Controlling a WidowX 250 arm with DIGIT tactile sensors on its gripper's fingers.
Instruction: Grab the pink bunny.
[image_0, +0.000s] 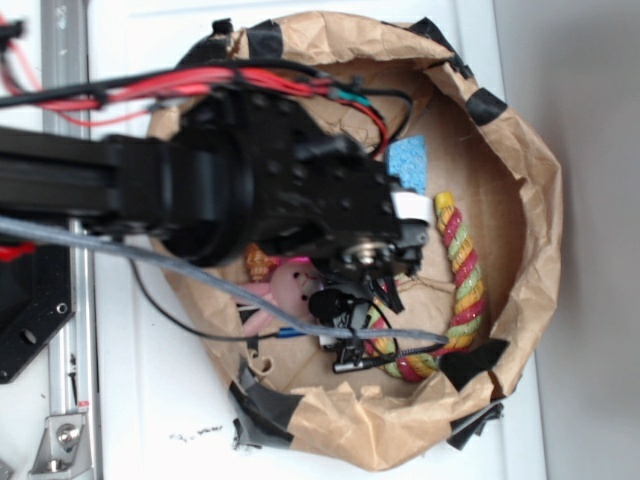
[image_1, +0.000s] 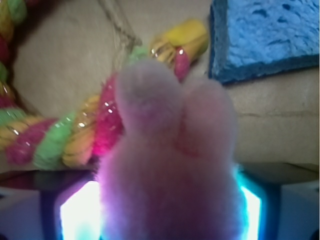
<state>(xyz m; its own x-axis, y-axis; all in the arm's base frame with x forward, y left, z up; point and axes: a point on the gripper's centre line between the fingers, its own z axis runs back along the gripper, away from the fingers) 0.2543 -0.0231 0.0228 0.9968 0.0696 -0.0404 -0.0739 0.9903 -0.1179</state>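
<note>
Pink plush fills the lower middle of the wrist view: the pink bunny (image_1: 170, 165) sits right against the lens, blurred, its two rounded lobes pointing up. It lies between the gripper's (image_1: 165, 210) two pads, which show as bright glowing blocks at either lower corner, and they appear closed on it. Behind it a twisted rope (image_1: 75, 135) of pink, yellow and green curves across the brown paper floor, and a blue sponge (image_1: 265, 40) lies at the upper right. From the exterior view the black arm (image_0: 250, 180) reaches over a crumpled paper bag nest (image_0: 530, 200) on the white tabletop (image_0: 150, 400). The bunny peeks out pink just under the wrist, beside an orange ridged shell toy (image_0: 260, 265).
</note>
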